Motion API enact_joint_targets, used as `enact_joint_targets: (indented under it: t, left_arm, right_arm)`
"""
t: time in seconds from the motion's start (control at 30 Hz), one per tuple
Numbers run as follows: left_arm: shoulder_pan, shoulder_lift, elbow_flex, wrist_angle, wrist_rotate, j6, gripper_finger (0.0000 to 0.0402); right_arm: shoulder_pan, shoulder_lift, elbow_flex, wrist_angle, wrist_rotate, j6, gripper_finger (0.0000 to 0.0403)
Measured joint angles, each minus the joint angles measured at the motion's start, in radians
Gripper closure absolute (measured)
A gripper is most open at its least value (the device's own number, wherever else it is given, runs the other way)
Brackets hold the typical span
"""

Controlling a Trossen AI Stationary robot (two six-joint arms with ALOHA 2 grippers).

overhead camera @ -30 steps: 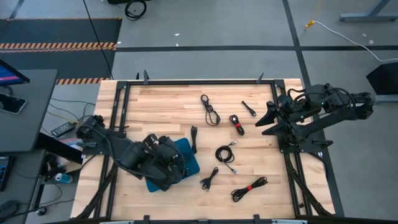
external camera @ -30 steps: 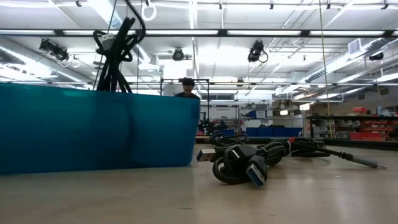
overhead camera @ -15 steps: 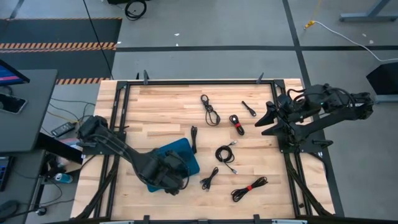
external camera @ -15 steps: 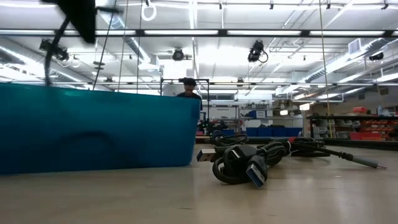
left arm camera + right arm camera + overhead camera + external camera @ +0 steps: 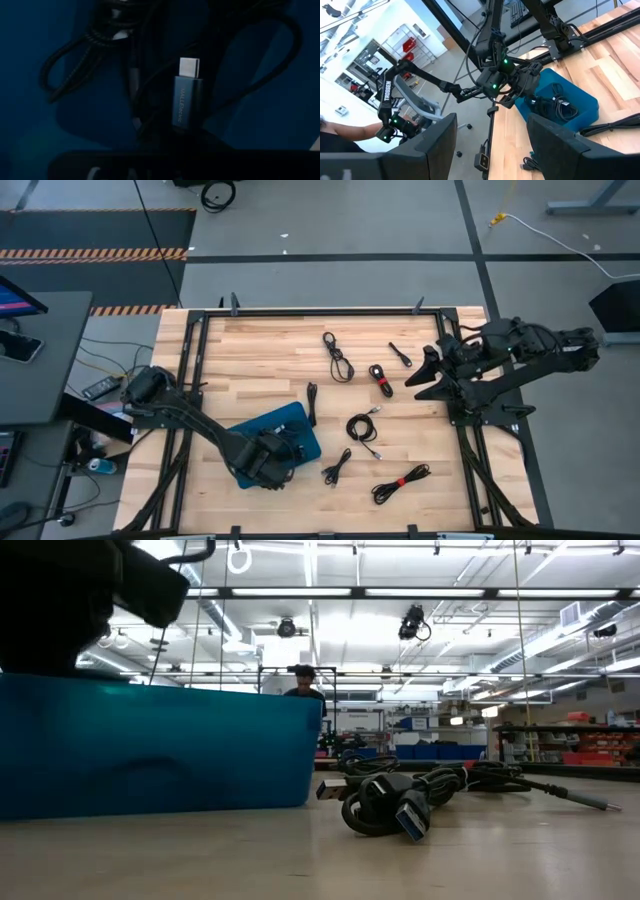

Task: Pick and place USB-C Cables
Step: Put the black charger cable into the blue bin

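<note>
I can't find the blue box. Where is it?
In the high view the blue tray sits on the table's near-left part, partly under the left tool, with a straight cable just beside its far right corner.

Over the last second the left arm drew back and sank toward the blue tray (image 5: 300, 425), and its claw (image 5: 268, 465) came to sit low over the tray's near edge. From table height, the hanging black cabling above the tray's wall gave way to a dark bulk at the upper left, probably the arm itself. The right claw (image 5: 422, 375) crept slightly left, inward over the table (image 5: 260, 350).
</note>
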Motion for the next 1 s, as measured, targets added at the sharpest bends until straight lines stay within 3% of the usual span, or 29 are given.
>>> enact_joint_targets:
  t: [0.2,0.47,1.0]
  left_arm:
    - [0.002,0.0,-0.043,0.03,0.002,-0.018,0.0392]
    - [0.002,0.0,-0.043,0.029,-0.003,-0.004,0.0341]
    - [0.096,-0.023,-0.036,0.022,-0.005,0.092,0.0199]
  right_arm:
    - [0.0,0.012,0.0,0.001,0.0,0.001,0.0157]
    - [0.0,0.015,0.0,0.017,0.0,0.001,0.0157]
    - [0.0,0.015,0.0,0.025,0.0,0.001,0.0157]
